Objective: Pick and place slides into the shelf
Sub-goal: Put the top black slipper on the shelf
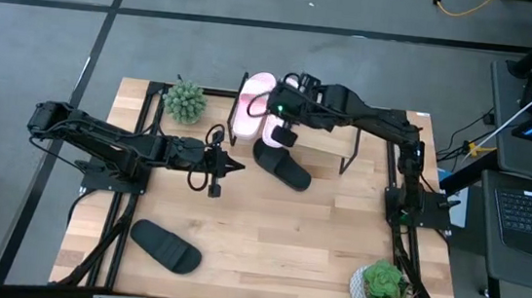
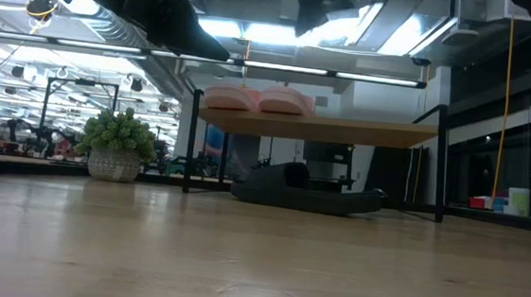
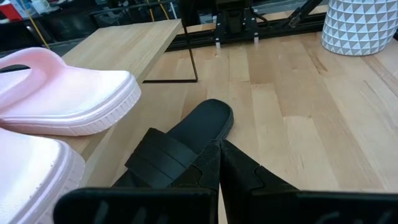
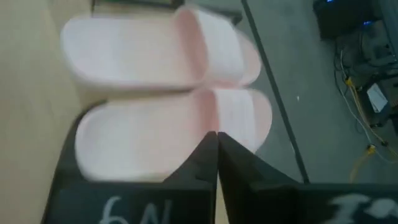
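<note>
Slide, black, is lying near the desk's front left corner, while the left gripper is hovering mid-desk with fingers pressed together, empty. Two pink slides are sitting on the shelf's left end, a second black slide is lying beside the shelf's front edge, and the right gripper is hanging above them, fingers closed on nothing.

From above I get even, soft light on the table, with only faint shadows. My low camera faces bright ceiling lights across the upper frame, which glare and leave the arms as dark silhouettes. The right wrist picture is blurred, the pink slides smeared. The left wrist picture is sharp and evenly lit.
</note>
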Robot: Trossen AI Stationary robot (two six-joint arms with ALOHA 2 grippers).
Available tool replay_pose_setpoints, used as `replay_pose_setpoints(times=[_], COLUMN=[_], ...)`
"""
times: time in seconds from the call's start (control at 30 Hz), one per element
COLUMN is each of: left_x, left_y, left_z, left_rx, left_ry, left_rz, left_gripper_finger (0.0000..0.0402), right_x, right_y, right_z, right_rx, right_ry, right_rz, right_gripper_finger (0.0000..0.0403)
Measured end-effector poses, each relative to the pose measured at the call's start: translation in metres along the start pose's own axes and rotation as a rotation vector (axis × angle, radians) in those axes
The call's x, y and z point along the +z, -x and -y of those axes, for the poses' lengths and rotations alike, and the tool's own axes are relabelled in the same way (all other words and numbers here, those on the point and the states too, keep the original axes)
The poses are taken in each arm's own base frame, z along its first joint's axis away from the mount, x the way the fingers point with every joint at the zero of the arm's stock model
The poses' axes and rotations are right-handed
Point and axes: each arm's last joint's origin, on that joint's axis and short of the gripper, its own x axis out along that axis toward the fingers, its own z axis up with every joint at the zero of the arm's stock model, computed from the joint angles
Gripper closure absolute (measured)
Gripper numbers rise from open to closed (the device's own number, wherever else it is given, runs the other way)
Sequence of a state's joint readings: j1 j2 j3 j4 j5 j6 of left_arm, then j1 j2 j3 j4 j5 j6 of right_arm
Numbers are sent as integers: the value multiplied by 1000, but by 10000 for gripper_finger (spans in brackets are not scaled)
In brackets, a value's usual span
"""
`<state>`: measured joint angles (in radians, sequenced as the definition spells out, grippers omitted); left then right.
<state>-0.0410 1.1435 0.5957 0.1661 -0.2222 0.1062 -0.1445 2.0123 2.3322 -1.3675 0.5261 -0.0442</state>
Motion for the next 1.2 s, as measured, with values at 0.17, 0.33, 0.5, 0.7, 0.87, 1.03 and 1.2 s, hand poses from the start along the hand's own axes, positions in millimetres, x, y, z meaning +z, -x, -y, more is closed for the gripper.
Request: replay_pose_setpoints(times=[0.17, 0.33, 0.5, 0.7, 0.87, 1.03, 1.2], left_x=[0, 1, 1, 2, 3, 3, 3], left_y=[1, 1, 2, 3, 5, 7, 7], left_z=[4, 5, 7, 13, 19, 25, 27], left_rx=[-14, -19, -27, -51, -75, -99, -107], left_ry=[-12, -15, -18, -28, -58, -72, -75], left_rz=[2, 4, 9, 14, 22, 28, 30], left_gripper_finger=[401, 401, 401, 401, 401, 401, 401], right_x=[-12, -17, -21, -30, -43, -66, -91], right_y=[20, 40, 60, 72, 54, 37, 34], right_z=[-22, -51, -80, -120, -158, -186, -197], right_rx=[-2, 32, 74, 117, 78, 54, 85], right_ry=[22, 37, 37, 37, 48, 53, 20], right_rz=[-68, -51, -13, 16, 19, 24, 79], right_gripper_finger=[397, 399, 400, 401, 401, 402, 402])
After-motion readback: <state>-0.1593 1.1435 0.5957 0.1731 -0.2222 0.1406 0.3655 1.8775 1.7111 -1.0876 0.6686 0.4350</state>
